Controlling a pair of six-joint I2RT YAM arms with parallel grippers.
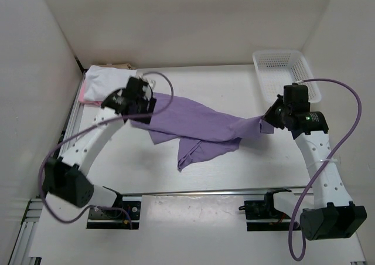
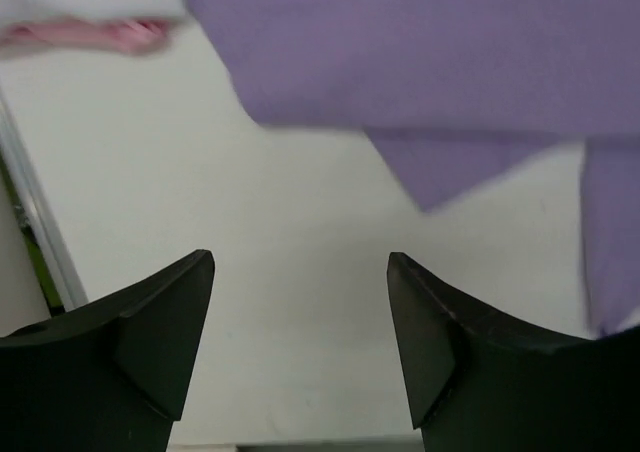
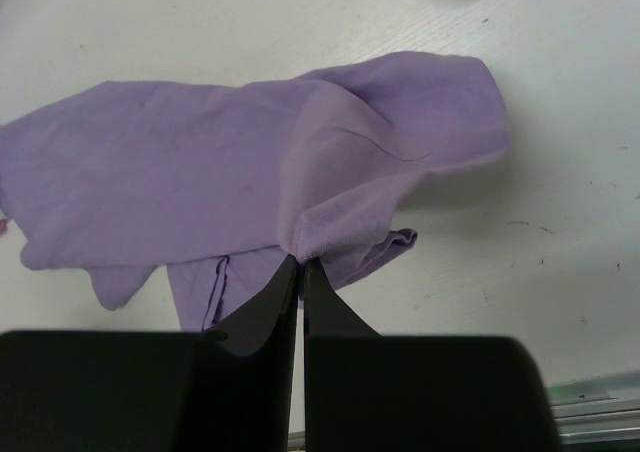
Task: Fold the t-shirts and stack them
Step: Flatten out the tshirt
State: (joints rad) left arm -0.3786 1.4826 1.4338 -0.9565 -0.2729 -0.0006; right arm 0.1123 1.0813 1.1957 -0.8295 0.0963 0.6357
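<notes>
Right now your left tool is spread wide with nothing between its fingers. It hangs over bare table, and the purple shirt lies just ahead of it. Your right tool is pressed together, pinching the hem at the shirt's right end, where the cloth is drawn up into a small peak at the fingertips. The shirt lies rumpled across the middle of the table, running from the left tool toward the right edge, with one loose flap hanging toward the near edge. At the far left corner sits the white shirt, with the pink shirt showing along its left side. The basket stands in the far right corner, apart from the cloth.
</notes>
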